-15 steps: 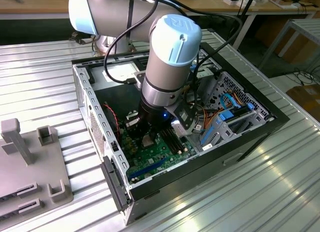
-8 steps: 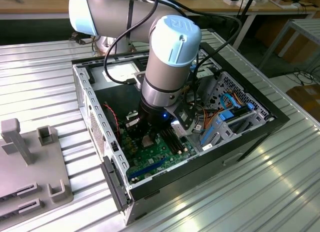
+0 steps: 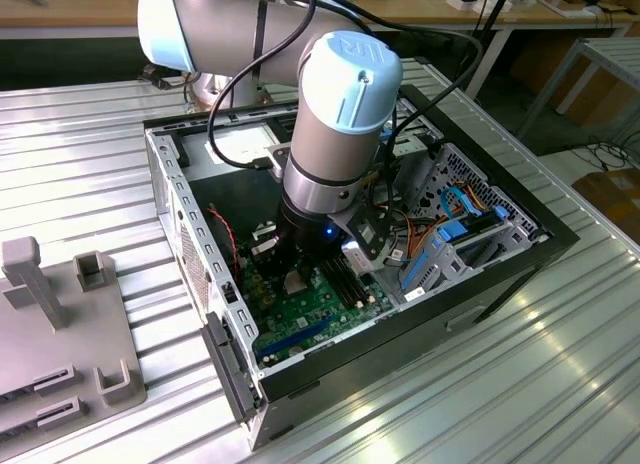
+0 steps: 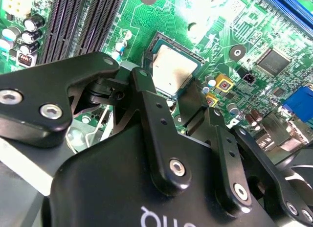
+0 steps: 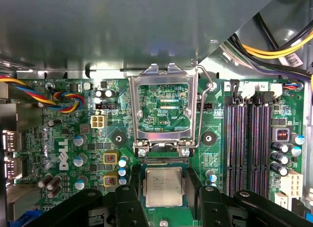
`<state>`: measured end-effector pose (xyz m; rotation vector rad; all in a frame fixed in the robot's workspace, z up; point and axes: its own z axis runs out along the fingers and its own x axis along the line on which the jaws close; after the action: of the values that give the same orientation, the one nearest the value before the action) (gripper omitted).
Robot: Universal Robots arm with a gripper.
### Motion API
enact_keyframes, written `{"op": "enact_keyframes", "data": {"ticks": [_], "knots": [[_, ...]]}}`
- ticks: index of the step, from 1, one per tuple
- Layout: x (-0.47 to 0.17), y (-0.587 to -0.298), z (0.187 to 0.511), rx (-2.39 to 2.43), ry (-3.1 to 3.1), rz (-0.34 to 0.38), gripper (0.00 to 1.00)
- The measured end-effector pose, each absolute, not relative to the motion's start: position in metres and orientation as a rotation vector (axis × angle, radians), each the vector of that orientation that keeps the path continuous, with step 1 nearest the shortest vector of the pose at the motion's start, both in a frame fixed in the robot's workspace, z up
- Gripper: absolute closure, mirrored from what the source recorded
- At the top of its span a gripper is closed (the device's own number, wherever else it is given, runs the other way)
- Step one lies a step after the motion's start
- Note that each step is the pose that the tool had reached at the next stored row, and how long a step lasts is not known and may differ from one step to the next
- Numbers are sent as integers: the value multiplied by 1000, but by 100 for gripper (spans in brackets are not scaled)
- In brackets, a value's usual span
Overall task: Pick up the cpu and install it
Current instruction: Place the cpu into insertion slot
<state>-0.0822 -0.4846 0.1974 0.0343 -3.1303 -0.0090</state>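
The cpu [image 5: 164,187], a flat square chip with a silver-grey face, sits low over the black-framed socket [image 5: 164,162] on the green motherboard [image 5: 58,134]. My gripper [image 5: 164,200] is shut on the cpu, one black finger [image 5: 129,200] against each of two opposite edges. In the second wrist view the cpu [image 4: 172,69] lies level within the socket frame, between the tips of my gripper [image 4: 168,87]. The socket's metal load plate [image 5: 133,109] stands flipped open behind it. In the exterior view my gripper [image 3: 295,269] reaches down into the open computer case [image 3: 190,224], the cpu [image 3: 296,281] just under it.
Black memory slots [image 5: 249,139] run beside the socket. Coloured cable bundles [image 5: 68,97] and capacitors [image 5: 80,161] crowd the board around it. The case walls close in on every side. A grey fixture block [image 3: 60,324] stands on the ribbed metal table at the exterior view's left.
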Motion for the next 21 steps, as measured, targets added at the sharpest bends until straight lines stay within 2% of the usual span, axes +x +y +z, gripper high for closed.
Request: {"op": "enact_keyframes", "data": {"ticks": [10, 12, 13, 21], "knots": [[-81, -484, 196, 34, -3130, -9, 54], [-80, -484, 195, 35, -3131, -10, 53], [-79, -484, 195, 34, -3130, -10, 48], [-79, -484, 199, 35, -3131, -10, 48]]}}
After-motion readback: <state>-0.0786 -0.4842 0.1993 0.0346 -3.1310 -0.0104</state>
